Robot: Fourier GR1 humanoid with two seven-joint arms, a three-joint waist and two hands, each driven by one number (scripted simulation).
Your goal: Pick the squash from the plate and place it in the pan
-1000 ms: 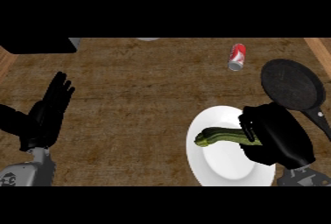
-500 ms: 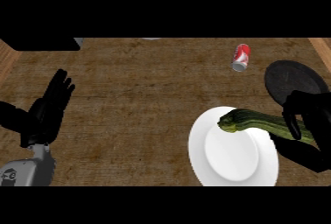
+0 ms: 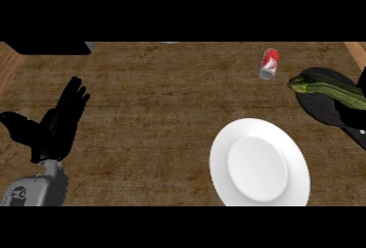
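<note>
Over black round metal pan (image 3: 318, 109): dark-green elongated squash (image 3: 330, 89), long axis slanting toward right hand (image 3: 362, 80), seemingly at edge; grasp impossible to tell. Left hand (image 3: 61, 123) spread, resting.

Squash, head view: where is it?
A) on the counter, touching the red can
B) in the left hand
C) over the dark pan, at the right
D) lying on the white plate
C: the squash overlaps the pan near the view's right edge, well apart from the plate.
</note>
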